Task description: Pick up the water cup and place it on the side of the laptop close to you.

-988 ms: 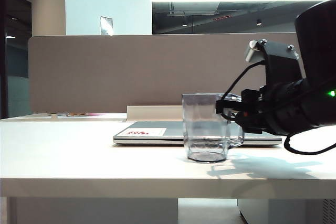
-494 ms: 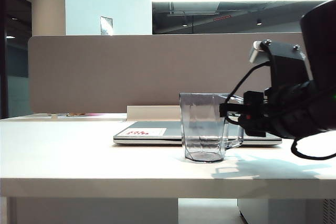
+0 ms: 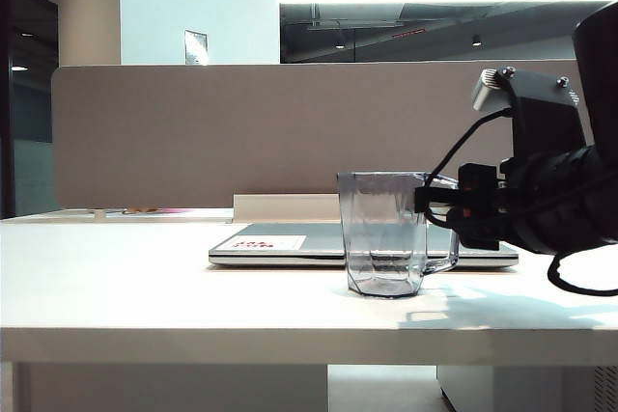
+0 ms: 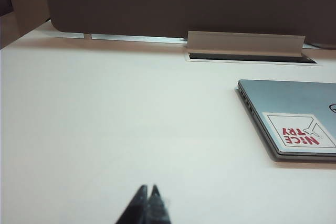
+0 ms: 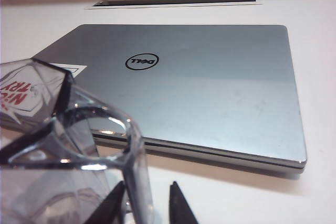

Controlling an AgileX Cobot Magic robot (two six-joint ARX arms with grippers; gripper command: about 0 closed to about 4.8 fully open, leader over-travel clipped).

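Tabletop [image 3: 145, 287]: carries everything.
Laptop [image 3: 290, 243]: the landmark; closed, flat, long edge across the exterior view.
Cup [image 3: 384, 233]: upright on the laptop's near side, handle toward the right end effector.
Right end effector [image 5: 146, 205]: at the handle, fingers parted astride it; nearer arm.
Left end effector [image 4: 147, 199]: well off the laptop's stickered end, fingertips together, holding nothing.
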